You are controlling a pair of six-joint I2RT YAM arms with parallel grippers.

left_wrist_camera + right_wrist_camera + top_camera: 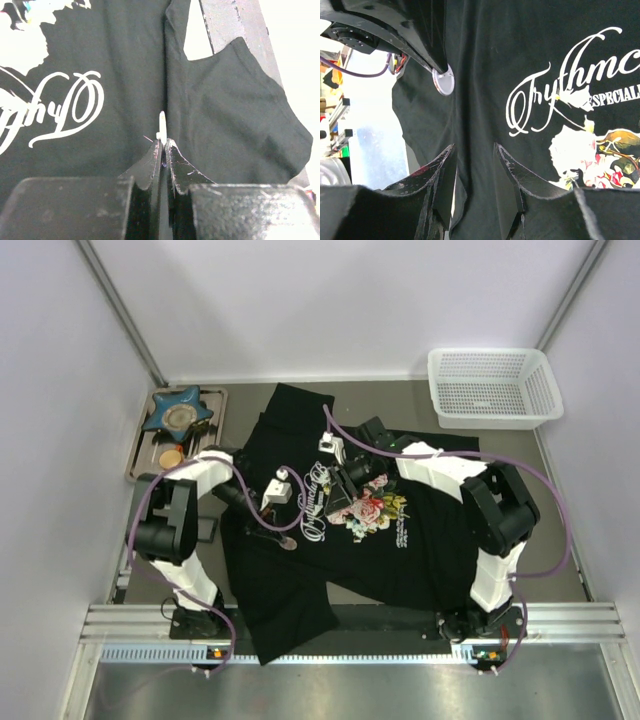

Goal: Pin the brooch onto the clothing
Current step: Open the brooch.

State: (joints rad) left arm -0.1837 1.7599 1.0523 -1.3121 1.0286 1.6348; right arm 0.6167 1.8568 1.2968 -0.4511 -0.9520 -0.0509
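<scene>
Brooch [443,81]: pale round disc, nipped at its rim, hanging just over the black cloth beside the start of the cursive lettering [560,85].
Left fingers [152,161]: clenched hard on the brooch, seen edge-on from the left wrist view. Fine sliver beside it, likely the pin [147,138].
Right fingers [445,167]: parted, nothing surely gripped. Ridge of T-shirt [290,610] running up through the gap, contact too hard to call.
T-shirt: spread flat on the table [400,405], print side up.
Brooch against right fingers: ahead of the tips, a touch off to one side, apart from them, close to the same ridge of cloth.
Risk, slip: such a thin pinch on the rim could let the disc twist or pop free once pressed into cloth.
Risk, slack cloth: with the ridge unclamped, fabric may simply give way under the pin instead of being pierced.
Risk, clash: both sets of fingers crowding one small patch, so a nudge could knock the brooch loose.
</scene>
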